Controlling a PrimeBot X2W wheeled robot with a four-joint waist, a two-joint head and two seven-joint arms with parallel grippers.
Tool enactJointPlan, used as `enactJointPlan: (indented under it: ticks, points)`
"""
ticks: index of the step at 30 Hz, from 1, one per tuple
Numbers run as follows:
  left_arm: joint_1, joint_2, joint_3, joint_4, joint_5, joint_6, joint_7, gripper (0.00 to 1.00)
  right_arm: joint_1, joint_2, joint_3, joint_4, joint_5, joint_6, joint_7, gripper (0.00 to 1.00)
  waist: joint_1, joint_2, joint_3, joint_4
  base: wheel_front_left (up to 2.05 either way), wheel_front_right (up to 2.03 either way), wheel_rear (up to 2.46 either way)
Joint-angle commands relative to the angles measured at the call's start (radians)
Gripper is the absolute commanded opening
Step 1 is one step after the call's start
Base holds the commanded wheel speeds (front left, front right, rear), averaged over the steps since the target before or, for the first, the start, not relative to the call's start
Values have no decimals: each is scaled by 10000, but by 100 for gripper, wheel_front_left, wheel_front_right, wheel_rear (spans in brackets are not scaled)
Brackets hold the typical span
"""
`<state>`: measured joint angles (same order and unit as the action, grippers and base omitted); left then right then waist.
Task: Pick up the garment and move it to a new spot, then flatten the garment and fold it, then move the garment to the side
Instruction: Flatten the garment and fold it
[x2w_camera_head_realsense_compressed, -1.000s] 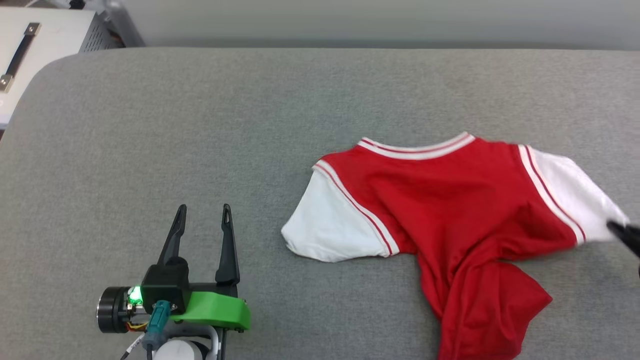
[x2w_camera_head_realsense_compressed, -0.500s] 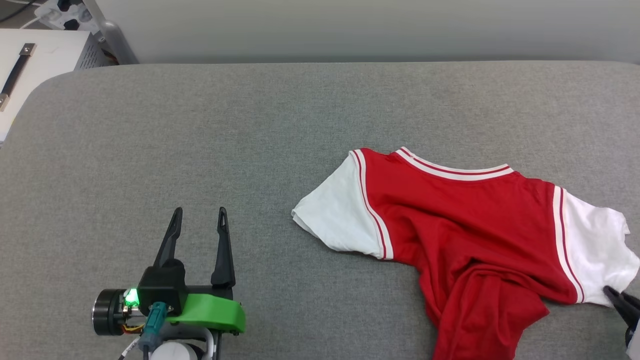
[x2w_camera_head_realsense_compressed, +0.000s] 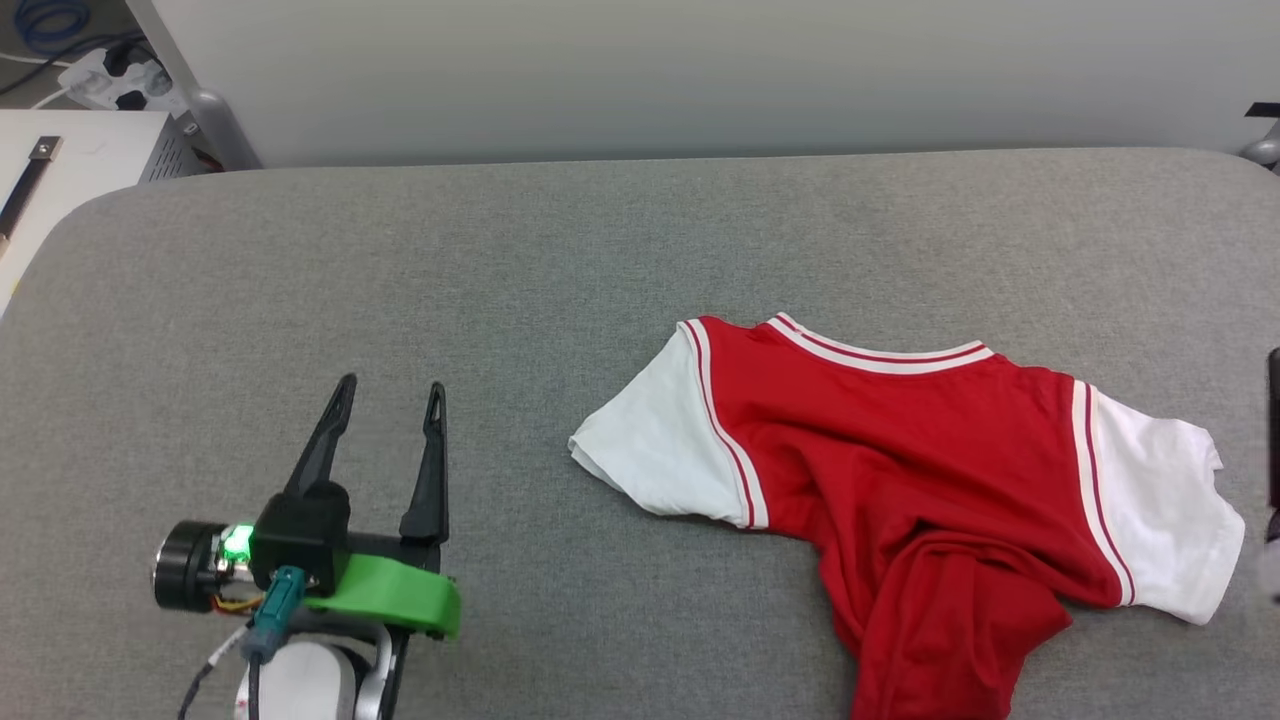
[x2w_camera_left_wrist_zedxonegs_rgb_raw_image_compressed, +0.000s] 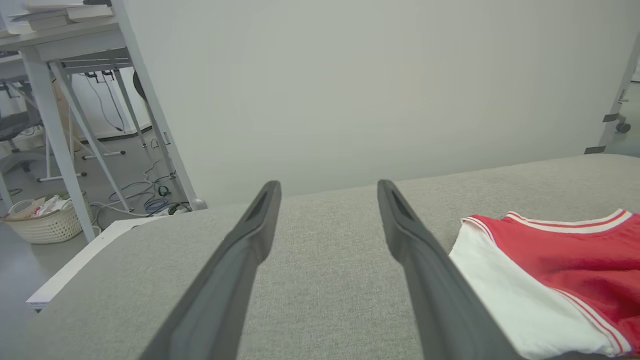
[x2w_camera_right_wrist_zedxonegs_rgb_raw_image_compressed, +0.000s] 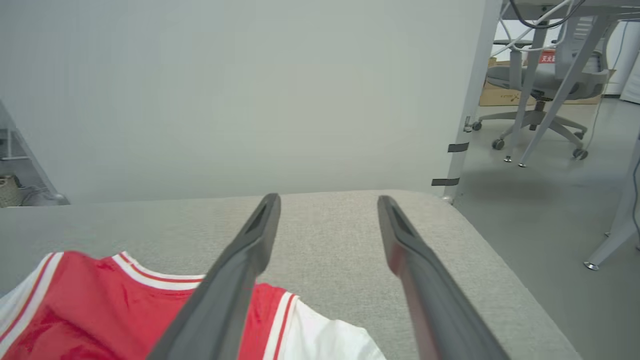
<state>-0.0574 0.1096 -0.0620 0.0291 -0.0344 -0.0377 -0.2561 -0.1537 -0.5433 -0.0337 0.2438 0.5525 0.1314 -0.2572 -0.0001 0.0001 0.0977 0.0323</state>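
Head view: the garment (x2w_camera_head_realsense_compressed: 900, 470) lies on the right half of the gray padded table (x2w_camera_head_realsense_compressed: 600, 250), collar toward the far edge, one white sleeve out to each side. The red body is bunched and twisted toward the near edge and runs off the bottom of the frame. The left gripper (x2w_camera_head_realsense_compressed: 390, 385) is at lower left over bare table, well apart from the garment, with its fingers spread and nothing between them. A white cabinet (x2w_camera_head_realsense_compressed: 80, 160) with a dark handle sits past the table's far left corner, and a power strip (x2w_camera_head_realsense_compressed: 110, 85) lies on the floor behind it. Left wrist view: its two dark fingers stand wide apart over the gray surface, holding nothing. The garment's white sleeve and striped shoulder trim are at lower right, and the right-hand finger crosses in front of the sleeve edge; I cannot tell if they touch. A woven basket (x2w_camera_left_wrist_zedxonegs_rgb_raw_image_compressed: 47, 225) is on the floor at left under a desk. Right wrist view: the right gripper (x2w_camera_right_wrist_zedxonegs_rgb_raw_image_compressed: 328, 198) has its fingers spread apart with nothing held between them. The garment's collar, red shoulder and white sleeve sit at lower left, partly behind the left-hand finger. An office chair (x2w_camera_right_wrist_zedxonegs_rgb_raw_image_compressed: 545, 80) stands on the floor at upper right.
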Motion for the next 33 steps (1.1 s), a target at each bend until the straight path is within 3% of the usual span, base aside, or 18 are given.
enactJointPlan:
  ticks: [1, 4, 7, 10, 12, 13, 15, 16, 20, 26, 33]
  points:
    - [-463, 230, -56, 158, 94, -208, -57, 100, 656, 762, -304, -725, -603, -7, -43, 100, 1, -1, 2, 1, 0, 0, 0]
    - [-1228, 599, -286, 653, 8, -579, -57, 100, 1497, 1868, -702, -2076, -1606, -7, -43, 100, 1, -1, 6, -32, 0, 0, 0]
    - [-2076, 1025, -738, 1367, -212, -821, 108, 100, 1927, 2381, -645, -2768, -2135, -7, -44, 100, 1, -1, 23, -87, 0, 0, 0]
    - [-3163, 1549, -1552, 1914, -818, -914, 1018, 100, 2093, 2651, -531, -3197, -2399, -7, -12, 100, 1, -1, 81, -175, 0, 0, 0]
    - [-4044, 2068, -2667, 2030, -1873, -923, 2053, 100, 2102, 2764, -426, -3444, -2506, -7, -1, 100, 1, -1, 147, -261, 0, 0, 0]
    - [-5051, 2751, -4075, 2151, -3663, -926, 4108, 100, 2086, 2864, -300, -3602, -2607, -7, 16, 100, 1, -1, 235, -358, 0, 0, 0]
    - [-5694, 3226, -5084, 2089, -4821, -927, 5687, 100, 2063, 2922, -192, -3646, -2653, -7, 19, 100, 1, -1, 320, -433, 0, 0, 0]
    - [-6659, 3761, -6304, 1883, -6293, -928, 7510, 100, 2018, 3022, -34, -3679, -2780, -7, 15, 100, 1, -1, 504, -562, 0, 0, 0]
    - [-7578, 3978, -7619, 2023, -7582, -928, 9137, 100, 1842, 3062, 75, -3653, -2884, -7, 6, 100, 1, -1, 800, -750, 0, 0, 0]
    - [-8491, 4070, -9355, 2851, -8527, -929, 10371, 100, 1342, 2941, 321, -3547, -2893, -7, -11, 100, 1, -1, 1352, -1184, 0, 0, 0]
    - [-9145, 4152, -10759, 4060, -8635, -929, 9998, 100, 860, 2799, 437, -3399, -2854, -7, -31, 100, 1, -1, 1966, -1531, 0, 0, 0]
